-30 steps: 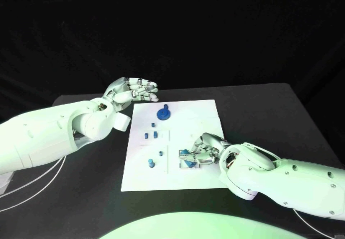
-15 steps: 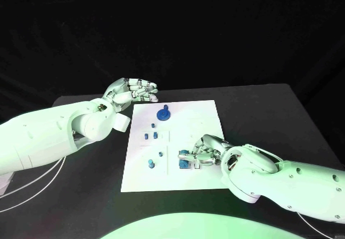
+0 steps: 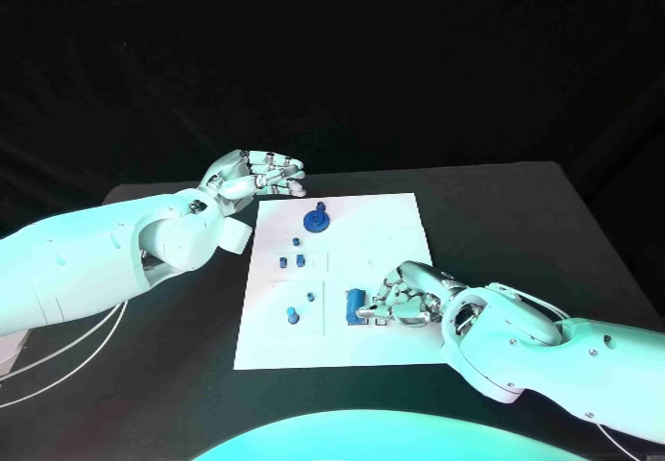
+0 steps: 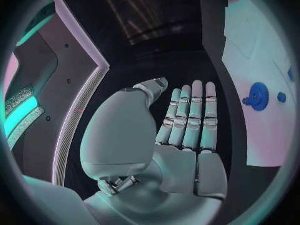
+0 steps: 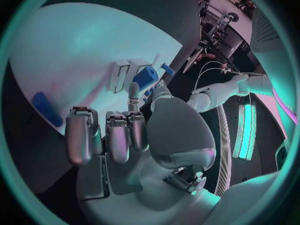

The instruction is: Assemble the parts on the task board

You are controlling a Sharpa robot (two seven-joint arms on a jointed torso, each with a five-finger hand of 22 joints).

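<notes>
Right robot hand seemingly touches blue part.

There are no words, numbers or signs to read here. The white task board has no writing on it. The small blue parts have no letters or marks to read.

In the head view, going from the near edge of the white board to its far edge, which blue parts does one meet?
Near to far on the task board: small peg, pair of small pieces, gear.
</notes>
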